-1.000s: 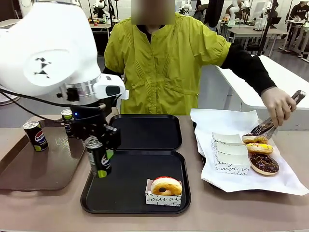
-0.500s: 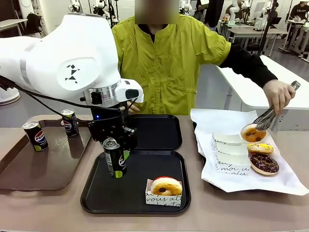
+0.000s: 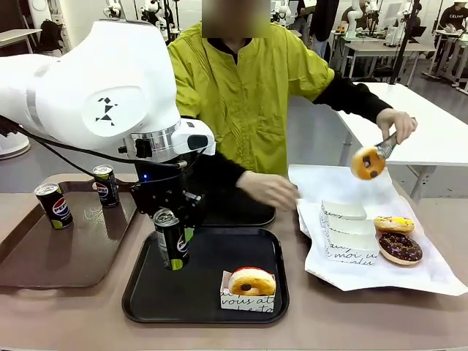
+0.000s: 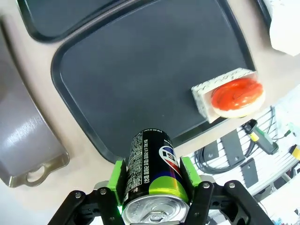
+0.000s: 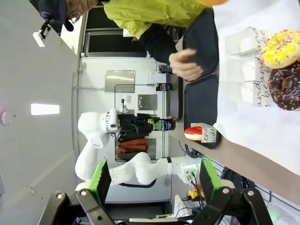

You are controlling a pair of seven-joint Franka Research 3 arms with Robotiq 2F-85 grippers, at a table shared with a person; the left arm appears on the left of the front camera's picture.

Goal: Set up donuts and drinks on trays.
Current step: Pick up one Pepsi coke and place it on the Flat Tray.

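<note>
The can (image 3: pixel 170 252) has swung over the near tray (image 3: pixel 219 265), clamped in the left pincer (image 3: pixel 175 234); released tilted, it may topple toward the sleeved donut (image 3: pixel 251 282).

three soda cans: one gripped can (image 3: pixel 170 241), plus a left can (image 3: pixel 53 205) and a back can (image 3: pixel 106 185) on the single brown tray (image 3: pixel 80 248). two black trays, a near tray (image 3: pixel 212 270) and a far tray (image 3: pixel 238 217). four donuts: a red-iced donut (image 3: pixel 251 281), a yellow donut (image 3: pixel 394 223), a chocolate donut (image 3: pixel 400 247) and a golden donut (image 3: pixel 367 162) in the one pair of tongs (image 3: pixel 387 144). the empty white sleeves (image 3: pixel 349 230) overlap, so their number is unclear. one sheet of white paper (image 3: pixel 439 281).
</note>
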